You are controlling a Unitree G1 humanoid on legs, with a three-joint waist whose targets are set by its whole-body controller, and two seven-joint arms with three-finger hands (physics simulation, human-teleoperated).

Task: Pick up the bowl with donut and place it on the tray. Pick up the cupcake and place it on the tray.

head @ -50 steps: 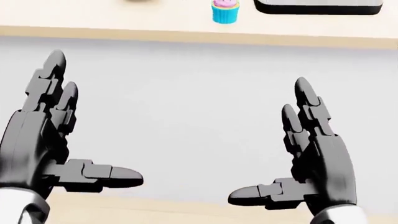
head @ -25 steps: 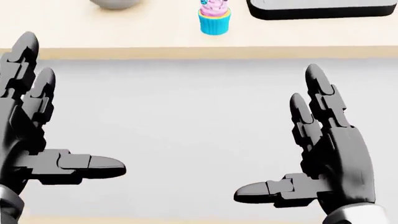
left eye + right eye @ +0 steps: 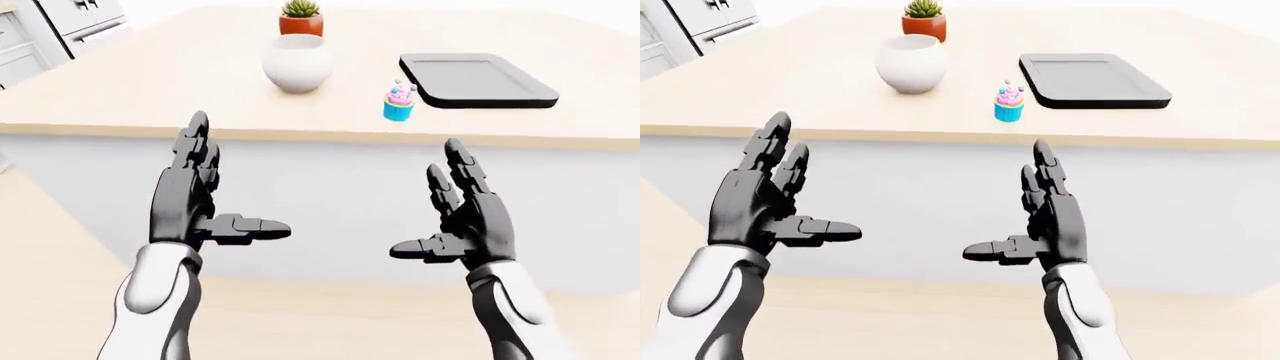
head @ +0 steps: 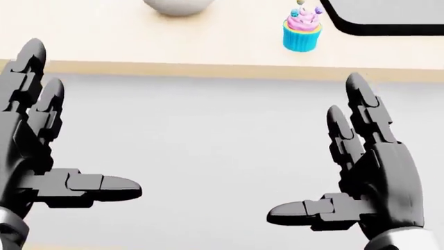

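Nearest to us, the left hand [image 3: 190,202] and the right hand [image 3: 470,217] hang side by side, well apart, below the counter edge [image 3: 300,136]. Both have fingers pointing up and thumbs pointing inward; they hold nothing and touch nothing. Between them we see only the grey counter wall [image 3: 330,195], so there is free room there, approx. the whole middle of the left-eye view.

Above the hands comes the counter top. Near its edge stands the cupcake [image 3: 399,103] (blue cup, pink top), just beside the lower left corner of the dark tray [image 3: 478,79] but apart from it. The tray lies flat, w/ nothing on it.

To the left of the cupcake stands the white bowl [image 3: 297,63]; its inside is hidden, so we cannot tell about the donut. Farther up is a potted plant [image 3: 301,18], just beyond the bowl. At top left are cabinets [image 3: 70,22].
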